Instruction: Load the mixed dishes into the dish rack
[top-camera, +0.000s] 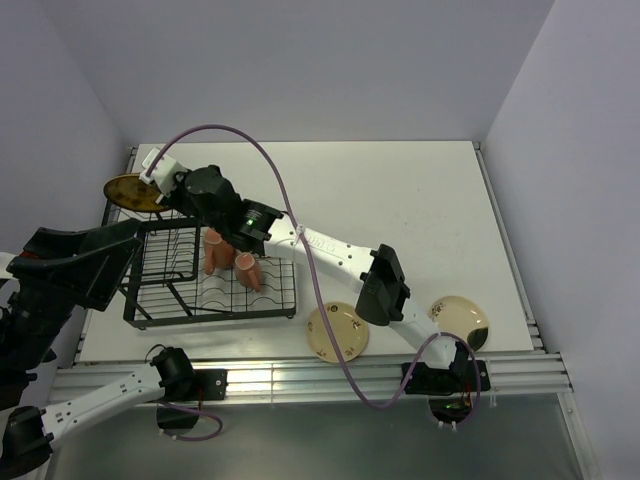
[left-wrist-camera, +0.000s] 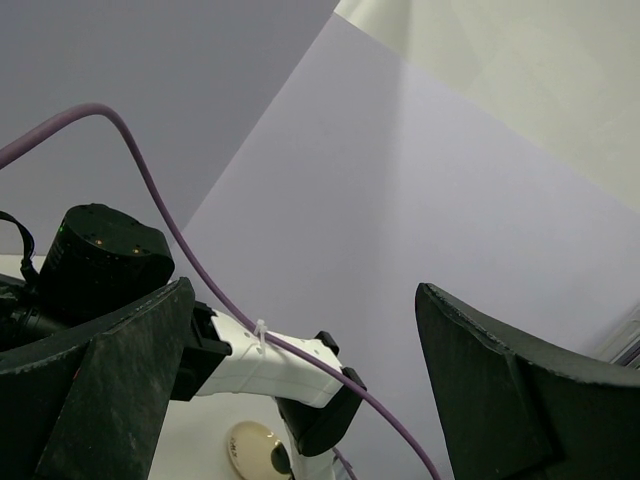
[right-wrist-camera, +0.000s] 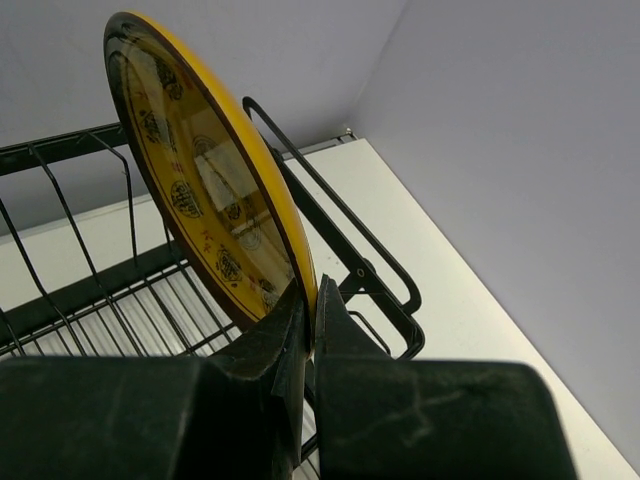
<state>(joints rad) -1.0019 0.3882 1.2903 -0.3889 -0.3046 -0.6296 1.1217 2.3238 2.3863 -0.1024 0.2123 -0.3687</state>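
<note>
From my station, the right gripper (right-wrist-camera: 310, 310) is clenched on the rim of the mustard-yellow patterned plate (right-wrist-camera: 200, 190), with a finger pressed to each face. The plate stands on edge and leans a little. It has a bright yellow rim with a thin dark edge. Its glossy brownish face carries dark round medallions and smaller marks, and light reflects off the glaze.

In the top view the plate hangs at the far left corner of the large black wire dish rack (top-camera: 215, 315) and juts out past the rack's far side. From the wrist view I see the rack's upright dividers and floor wires just behind and below the plate. I cannot tell whether it touches them.

Two pinkish-orange mugs (top-camera: 214, 250) (top-camera: 248, 270) lie side by side on the rack floor. Two cream plates (top-camera: 337, 332) (top-camera: 458, 312) with small floral marks lie flat on the white table (top-camera: 400, 200), near its front edge and right of the rack.

The left gripper (left-wrist-camera: 300, 350) is released with its jaws spread wide and nothing between them. It is lifted at the left of the rack and faces the wall.
</note>
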